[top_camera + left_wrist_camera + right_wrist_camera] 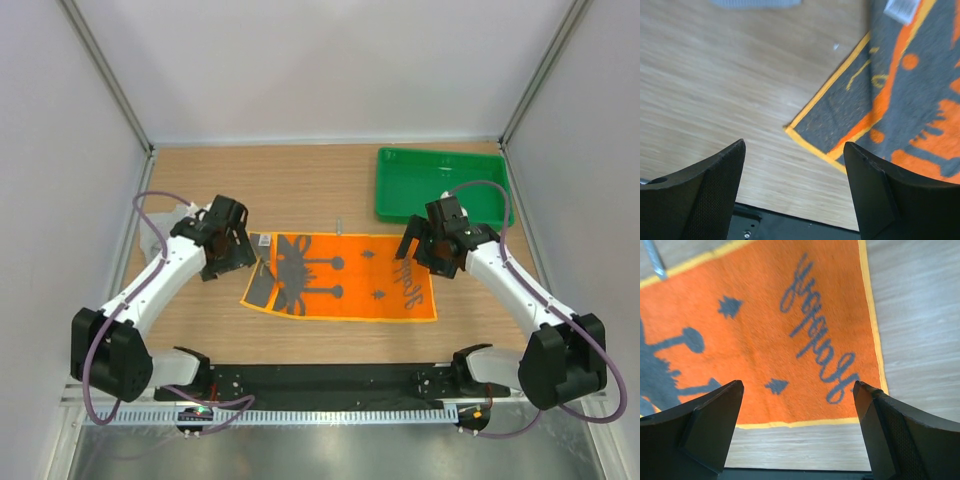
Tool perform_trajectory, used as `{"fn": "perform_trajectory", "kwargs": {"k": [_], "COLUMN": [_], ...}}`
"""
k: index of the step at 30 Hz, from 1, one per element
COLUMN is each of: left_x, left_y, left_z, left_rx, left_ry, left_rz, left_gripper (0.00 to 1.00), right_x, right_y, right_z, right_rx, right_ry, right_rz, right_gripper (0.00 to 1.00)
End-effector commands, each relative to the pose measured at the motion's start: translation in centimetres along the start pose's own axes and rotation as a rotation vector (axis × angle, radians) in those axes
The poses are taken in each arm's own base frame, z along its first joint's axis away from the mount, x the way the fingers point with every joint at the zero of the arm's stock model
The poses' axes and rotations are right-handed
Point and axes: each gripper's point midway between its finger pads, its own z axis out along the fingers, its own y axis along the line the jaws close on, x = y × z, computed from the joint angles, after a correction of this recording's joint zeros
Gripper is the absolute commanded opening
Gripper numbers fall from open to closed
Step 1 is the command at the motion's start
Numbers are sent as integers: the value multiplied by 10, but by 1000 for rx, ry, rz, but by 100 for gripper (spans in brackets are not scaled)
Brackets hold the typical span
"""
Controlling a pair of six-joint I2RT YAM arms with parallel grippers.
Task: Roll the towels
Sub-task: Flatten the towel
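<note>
Orange towel [345,278] spread flat mid-surface [300,190], left corner folded over, grey underside up. Left tool [794,145] above that corner, jaws wide, empty. Right tool [797,384] above towel's right end, jaws wide, empty. Green tray [420,185] far right.

Orange towel [900,100] — cut off right, left-wrist view

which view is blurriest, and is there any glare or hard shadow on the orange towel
Top external: sharp, evenly lit, no glare on the orange towel, only faint soft shadows on the table. Left wrist: blurriest, the table's wood grain smeared, the towel's corner crisper. Right wrist: the towel's script print slightly soft.
</note>
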Motion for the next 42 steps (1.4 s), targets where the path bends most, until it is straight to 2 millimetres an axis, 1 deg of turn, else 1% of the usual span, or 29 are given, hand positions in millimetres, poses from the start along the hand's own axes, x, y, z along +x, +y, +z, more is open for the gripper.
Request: {"fn": "perform_trajectory", "kwargs": {"k": [1, 2, 3, 4, 5, 7, 10, 11, 12, 13, 15, 21, 23, 27, 28, 30, 31, 33, 34, 35, 36, 37, 39, 40, 41, 42], "left_x": [27, 31, 47, 51, 52, 62, 70, 72, 72, 74, 75, 86, 87, 87, 88, 87, 86, 84, 83, 84, 81, 78, 78, 68, 68, 64], "left_y": [-14, -13, -8, -9, -13, -12, -10, -10, -12, -10, -11, -2, -1, 1, 1, 1, 2, 2, 3, 8, 7, 10, 18, 17, 25, 26], "left_z": [15, 15, 24, 26, 28, 35, 47, 50, 54, 58, 64, 80, 84, 87, 88, 87, 86, 81, 78, 74, 67, 61, 50, 37, 30, 23], "left_rx": [89, 97, 87, 97, 112, 96, 68, 64, 66, 55, 49, 3, -2, -17, -17, -13, -10, 0, 2, -6, 10, 9, -4, 29, 11, 22], "left_ry": [42, 37, 64, 67, 61, 73, 82, 83, 82, 84, 79, 98, 97, 89, 91, 86, 81, 70, 63, 65, 49, 32, 24, -21, -27, -49], "left_rz": [-112, -148, -150, -154, -166, -158, -146, -150, -147, -146, -145, -125, -124, -120, -118, -114, -116, -115, -117, -118, -126, -135, -143, -172, -176, -189], "left_gripper": [80, 77, 76, 75, 73, 71, 68, 64, 63, 62, 61, 55, 51, 38, 31, 22, 20, 20, 19, 18, 17, 16, 14, 13, 14, 14], "right_x": [5, 4, 4, 4, 8, 9, 10, 10, 11, 10, 12, 13, 13, 14, 14, 14, 19, 24, 31, 35, 42, 44, 47, 52, 54, 58], "right_y": [6, 7, 7, 8, 12, 11, 9, 8, 7, 6, 6, 4, 5, 5, 5, 6, 4, 6, 2, 0, -7, -13, -30, -37, -51, -56], "right_z": [-1, -3, -6, -7, -8, -11, -11, -12, -12, -13, -13, -14, -14, -13, -12, -12, -9, -7, -4, -2, 1, 2, 3, 4, 4, 3], "right_rx": [-61, -66, -75, -78, -102, -101, -96, -92, -90, -89, -87, -86, -87, -87, -87, -92, -93, -114, -109, -102, -72, -46, 29, 59, 124, 152], "right_ry": [-7, -15, -22, -26, -5, -1, 8, 5, 9, 1, 5, 9, 8, 15, 17, 18, 28, 41, 61, 68, 87, 88, 70, 69, 65, 71], "right_rz": [1, -3, -6, -11, -17, -32, -50, -51, -60, -59, -63, -70, -73, -74, -74, -68, -67, -58, -52, -43, -21, -7, 10, 39, 53, 68], "right_gripper": [98, 98, 98, 98, 98, 98, 98, 97, 97, 97, 97, 97, 97, 96, 96, 96, 96, 96, 96, 96, 96, 96, 97, 98, 99, 100]}}
